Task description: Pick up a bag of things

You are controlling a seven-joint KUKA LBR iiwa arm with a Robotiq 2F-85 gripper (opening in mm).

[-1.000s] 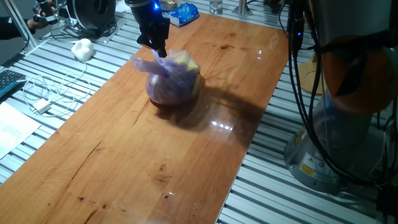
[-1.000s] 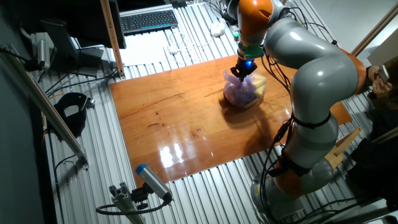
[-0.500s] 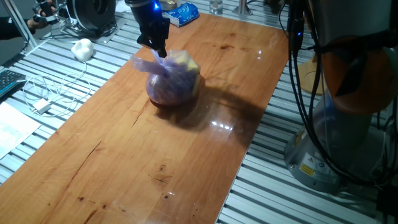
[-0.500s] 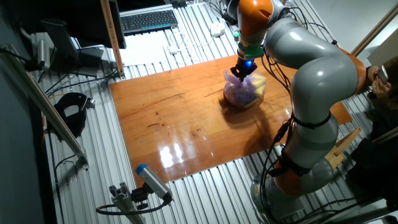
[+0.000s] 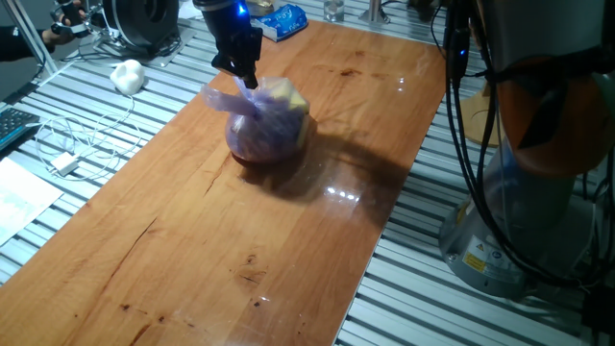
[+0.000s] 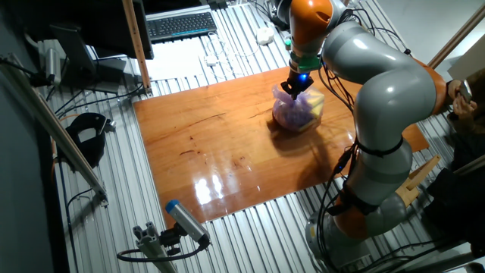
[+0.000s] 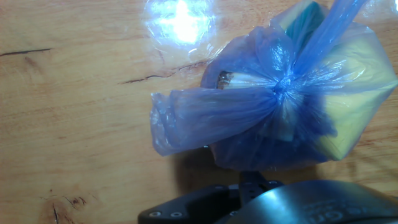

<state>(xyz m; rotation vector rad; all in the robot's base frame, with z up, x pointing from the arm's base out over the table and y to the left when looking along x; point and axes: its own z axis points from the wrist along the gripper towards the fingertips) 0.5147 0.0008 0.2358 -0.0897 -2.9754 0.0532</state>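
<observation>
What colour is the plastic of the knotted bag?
Translucent purple-blue bag, seen best in the hand view.

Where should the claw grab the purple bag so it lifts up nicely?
Probably the knot on top of the purple bag, coming straight down from above. The plastic gathers there into a narrow neck, while the body is round and bulgy. The claw hangs right over it.

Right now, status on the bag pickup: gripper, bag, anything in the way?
Gripper down at the knot, jaws shut. Bag of things resting on the table, not lifted. Nothing obstructing; white lump and blue packet well clear.
</observation>
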